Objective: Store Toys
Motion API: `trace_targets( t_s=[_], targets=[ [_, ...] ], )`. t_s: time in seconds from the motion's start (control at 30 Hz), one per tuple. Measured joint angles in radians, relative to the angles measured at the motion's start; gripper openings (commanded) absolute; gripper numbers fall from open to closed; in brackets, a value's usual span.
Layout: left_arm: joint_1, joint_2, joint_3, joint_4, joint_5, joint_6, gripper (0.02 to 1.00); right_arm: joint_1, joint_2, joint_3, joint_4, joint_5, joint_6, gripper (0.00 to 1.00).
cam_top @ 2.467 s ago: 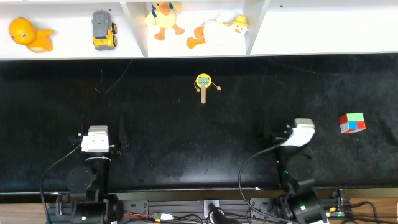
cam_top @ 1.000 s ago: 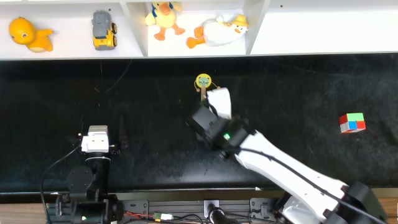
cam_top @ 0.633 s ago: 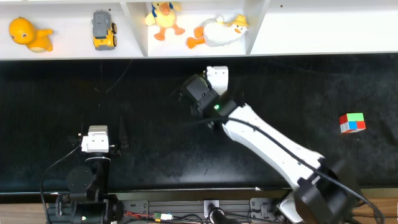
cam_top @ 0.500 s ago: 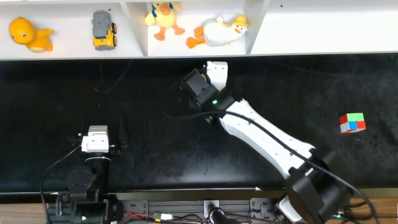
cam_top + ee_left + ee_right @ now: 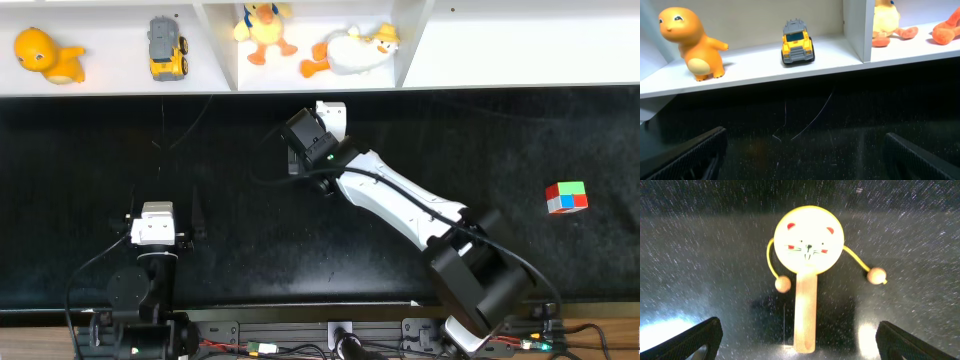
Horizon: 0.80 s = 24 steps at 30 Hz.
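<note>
fingers [image 5: 692, 339] spread wide, right gripper [image 5: 800, 350] hangs above cat-faced rattle [image 5: 808, 241].

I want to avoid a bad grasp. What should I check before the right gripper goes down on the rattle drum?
1. Right gripper open: ok, fingers wide apart.
2. Rattle drum centred under it: ok, the handle lies between the fingers.
3. Handle free to grasp: not ok, one bead lies right beside it.
4. Height above the table: cannot tell.
5. Left gripper out of the way: ok, near its own base.
6. Room on the shelf: ok, its right compartment holds no toy.
</note>
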Motion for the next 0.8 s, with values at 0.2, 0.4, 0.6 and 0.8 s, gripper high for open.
trace_targets(
  t_s=[0.2,0.4,0.6,0.8],
  targets=[
    [0.0,0.0,0.0,0.0,0.0,0.0,0.998,0.0,0.026,0.0,-0.001,-0.028,-0.009,0.996],
    [0.0,0.0,0.0,0.0,0.0,0.0,0.998,-0.011,0.028,0.0,-0.008,-0.026,-0.021,0.996],
    [0.0,0.0,0.0,0.0,0.0,0.0,0.998,-0.032,0.029,0.0,-0.009,-0.026,-0.033,0.958],
    [0.0,0.0,0.0,0.0,0.0,0.0,0.998,-0.032,0.04,0.0,-0.008,-0.049,-0.061,0.925]
  ],
)
